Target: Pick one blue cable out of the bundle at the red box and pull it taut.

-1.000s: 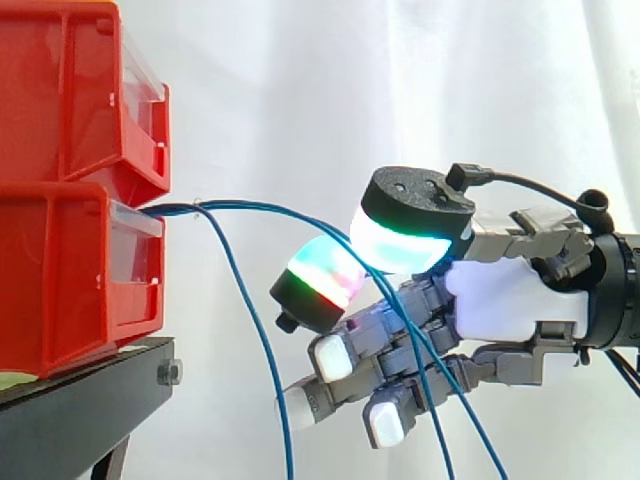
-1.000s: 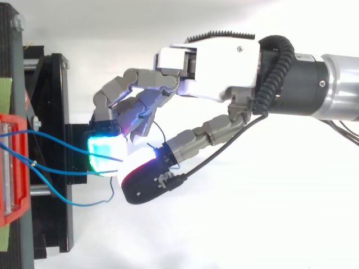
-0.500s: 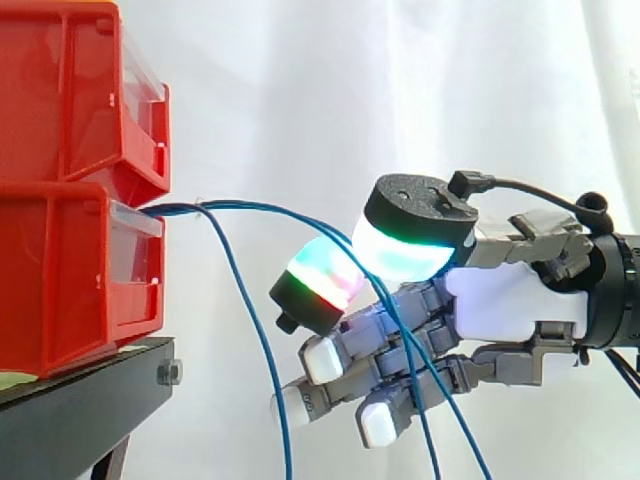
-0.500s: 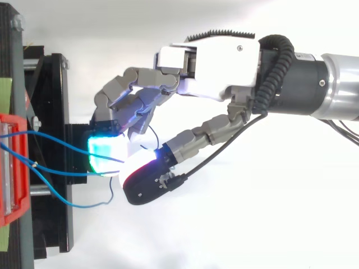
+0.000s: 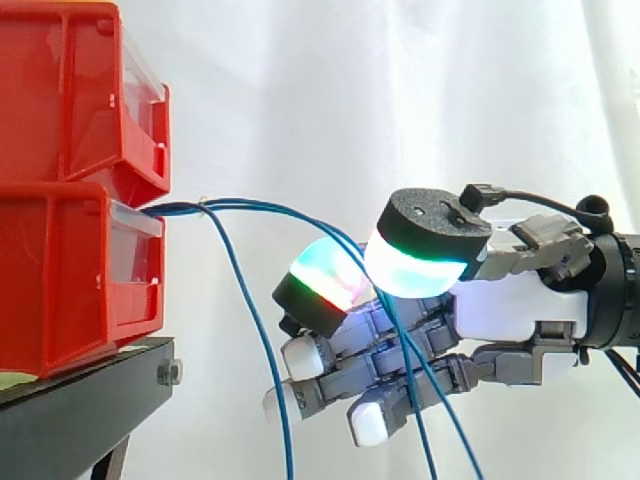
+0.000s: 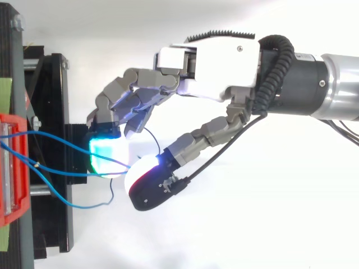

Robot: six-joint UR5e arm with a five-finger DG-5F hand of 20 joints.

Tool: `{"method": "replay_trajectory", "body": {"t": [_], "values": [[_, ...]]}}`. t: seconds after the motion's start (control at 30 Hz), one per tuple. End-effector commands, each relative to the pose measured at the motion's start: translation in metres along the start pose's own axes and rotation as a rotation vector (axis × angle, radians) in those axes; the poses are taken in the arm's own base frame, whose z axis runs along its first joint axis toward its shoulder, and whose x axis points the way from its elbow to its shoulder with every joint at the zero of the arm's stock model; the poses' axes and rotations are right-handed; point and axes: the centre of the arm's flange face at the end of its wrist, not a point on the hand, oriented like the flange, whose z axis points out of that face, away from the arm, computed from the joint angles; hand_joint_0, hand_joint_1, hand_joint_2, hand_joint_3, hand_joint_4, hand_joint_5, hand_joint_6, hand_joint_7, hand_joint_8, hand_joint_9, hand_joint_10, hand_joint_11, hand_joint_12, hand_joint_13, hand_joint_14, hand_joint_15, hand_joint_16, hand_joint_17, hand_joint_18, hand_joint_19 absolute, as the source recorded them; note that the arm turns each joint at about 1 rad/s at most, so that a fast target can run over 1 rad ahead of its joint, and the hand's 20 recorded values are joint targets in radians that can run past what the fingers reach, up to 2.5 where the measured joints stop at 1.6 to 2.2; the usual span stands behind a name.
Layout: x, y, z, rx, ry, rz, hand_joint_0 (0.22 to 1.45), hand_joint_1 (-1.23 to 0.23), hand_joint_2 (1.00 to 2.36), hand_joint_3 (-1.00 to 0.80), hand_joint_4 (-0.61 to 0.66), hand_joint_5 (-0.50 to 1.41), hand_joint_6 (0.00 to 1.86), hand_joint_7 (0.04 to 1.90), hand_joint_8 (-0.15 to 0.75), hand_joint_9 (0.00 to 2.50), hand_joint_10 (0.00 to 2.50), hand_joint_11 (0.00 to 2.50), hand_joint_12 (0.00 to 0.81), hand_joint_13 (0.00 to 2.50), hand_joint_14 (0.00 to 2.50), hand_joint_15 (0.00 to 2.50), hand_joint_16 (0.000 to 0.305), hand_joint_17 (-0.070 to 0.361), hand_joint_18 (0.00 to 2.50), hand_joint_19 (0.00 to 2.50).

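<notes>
Several thin blue cables (image 5: 262, 210) leave the lower red bin (image 5: 70, 270) as a bundle and sag to the right. My hand (image 5: 510, 300) reaches in from the right with its fingers curled. One blue cable (image 6: 61, 174) runs in between the cyan-glowing finger pad (image 6: 106, 154) and the thumb pad (image 6: 147, 182), which stand close together around it. In the side view the same cable passes between the thumb pad (image 5: 425, 250) and the finger pad (image 5: 320, 285), then drops across the lower fingers. All the cables hang slack.
A second red bin (image 5: 70, 90) is stacked on the lower one, both on a black stand (image 5: 90, 400). A loose blue cable (image 6: 84, 204) loops over the stand's edge. A white curtain hangs behind.
The thumb pad has slid a little back toward the wrist and lower, away from the finger pad. The lower fingers have opened out a little toward the bins. The cables stay slack.
</notes>
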Motion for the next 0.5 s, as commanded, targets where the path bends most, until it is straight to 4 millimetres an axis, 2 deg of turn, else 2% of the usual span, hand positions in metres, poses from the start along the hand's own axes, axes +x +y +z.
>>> {"method": "replay_trajectory", "body": {"t": [0.0,0.1,0.33,0.47], "values": [[-0.0002,-0.0004,0.0,0.0,-0.001,0.0,0.84,-1.02,1.02,-0.29,0.14,-0.22,0.89,0.92,0.228,0.53,0.01,0.61,0.383,0.33,0.01,0.19,0.057,0.128,0.62,0.47],[0.001,-0.0002,0.0001,0.0,0.001,-0.001,0.84,-1.03,1.02,-0.25,0.16,-0.23,0.89,0.92,0.225,0.47,0.01,0.59,0.381,0.27,0.01,0.18,0.057,0.129,0.58,0.46],[0.0001,-0.0005,-0.0001,0.001,0.003,0.0,0.83,-1.04,1.02,-0.3,0.17,-0.23,0.89,0.89,0.226,0.39,0.01,0.58,0.382,0.21,0.0,0.15,0.058,0.131,0.54,0.43],[0.0001,-0.0005,-0.0001,0.001,0.003,0.0,0.76,-1.04,1.01,-0.38,0.17,-0.23,0.89,0.87,0.234,0.39,0.01,0.57,0.383,0.22,0.0,0.14,0.059,0.132,0.59,0.4]]}}
